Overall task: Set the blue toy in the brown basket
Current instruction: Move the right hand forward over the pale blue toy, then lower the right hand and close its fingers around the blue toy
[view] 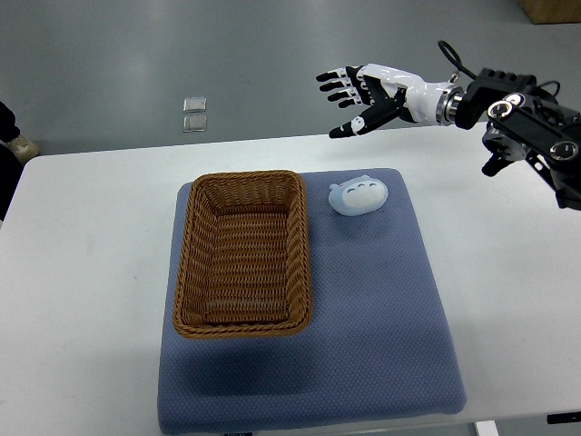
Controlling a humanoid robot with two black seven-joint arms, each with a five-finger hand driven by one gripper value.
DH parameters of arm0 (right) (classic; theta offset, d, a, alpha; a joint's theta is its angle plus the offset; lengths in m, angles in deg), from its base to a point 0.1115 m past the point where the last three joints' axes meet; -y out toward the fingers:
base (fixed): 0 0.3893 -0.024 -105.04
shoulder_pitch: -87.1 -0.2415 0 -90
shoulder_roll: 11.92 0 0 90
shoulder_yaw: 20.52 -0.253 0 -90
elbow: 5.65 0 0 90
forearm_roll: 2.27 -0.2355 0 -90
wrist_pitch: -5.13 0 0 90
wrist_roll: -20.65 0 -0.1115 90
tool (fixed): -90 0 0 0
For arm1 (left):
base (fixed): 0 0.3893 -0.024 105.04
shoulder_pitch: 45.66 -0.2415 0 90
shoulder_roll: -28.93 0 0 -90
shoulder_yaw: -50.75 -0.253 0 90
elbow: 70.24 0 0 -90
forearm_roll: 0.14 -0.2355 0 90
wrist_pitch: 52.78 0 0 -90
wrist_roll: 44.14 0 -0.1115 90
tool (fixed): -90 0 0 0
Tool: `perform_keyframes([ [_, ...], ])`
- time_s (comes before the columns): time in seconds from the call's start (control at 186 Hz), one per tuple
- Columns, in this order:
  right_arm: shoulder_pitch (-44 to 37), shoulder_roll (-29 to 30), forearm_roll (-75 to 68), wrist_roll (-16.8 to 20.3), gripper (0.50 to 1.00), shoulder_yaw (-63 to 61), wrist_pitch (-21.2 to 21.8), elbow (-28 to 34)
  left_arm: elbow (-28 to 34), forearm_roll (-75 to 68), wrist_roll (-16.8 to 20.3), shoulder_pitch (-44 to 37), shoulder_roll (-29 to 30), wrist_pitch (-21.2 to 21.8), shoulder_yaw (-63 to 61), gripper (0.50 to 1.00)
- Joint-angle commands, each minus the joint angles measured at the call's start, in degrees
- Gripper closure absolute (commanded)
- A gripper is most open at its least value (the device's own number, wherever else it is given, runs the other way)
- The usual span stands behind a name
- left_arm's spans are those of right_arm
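Reach step: right robot hand [356, 98] released, fingers spread, above blue toy [359, 196]. Toy beside brown basket [242, 254]. Next: descend, grasp toy.

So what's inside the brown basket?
Nothing. The basket shows only its woven bottom. The blue toy lies outside, on the blue mat beside it.

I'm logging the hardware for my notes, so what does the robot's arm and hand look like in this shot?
Only the right hand shows: a five-fingered hand with a glossy white shell, black finger segments and black fingertips. A silver metal ring joins its wrist to a black, blocky arm with round joint caps, and a black cable loops above the wrist.
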Motion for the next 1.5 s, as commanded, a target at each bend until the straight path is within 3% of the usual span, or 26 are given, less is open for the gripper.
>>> perform_keyframes([
  [0.0,-6.8,0.2,7.87,2.48,0.595,12.88,0.82,0.14,-0.19,-0.03,0.0,0.0,0.0,0.0,0.01,0.5],
  [0.118,-10.76,1.6,9.81,6.52,0.595,23.0,0.74,0.23,-0.54,0.06,0.0,0.0,0.0,0.0,0.01,0.5],
  [0.247,-10.59,3.45,9.19,8.46,0.597,23.8,0.12,0.23,-0.54,0.06,0.0,0.0,0.0,0.0,0.01,0.5],
  [0.445,-8.74,3.8,9.02,8.37,0.597,23.71,-0.41,2.77,-0.46,0.06,0.0,0.0,0.0,0.0,0.01,0.5],
  [1.003,-4.08,5.47,10.07,8.37,0.626,24.59,-5.42,2.07,-0.63,0.06,0.0,0.0,0.0,0.0,0.09,0.5],
  [1.389,-2.32,5.56,11.21,8.46,0.746,26.7,-8.32,0.23,-0.63,0.06,0.0,0.0,0.0,0.0,0.09,0.5],
  [1.464,-2.15,5.56,11.39,8.46,0.783,27.49,-8.84,0.14,-0.63,0.06,0.0,0.0,0.0,0.0,0.09,0.5],
  [1.496,-2.15,5.56,11.56,8.46,0.822,27.84,-8.93,0.14,-0.63,0.06,0.0,0.0,0.0,0.0,0.09,0.5],
])
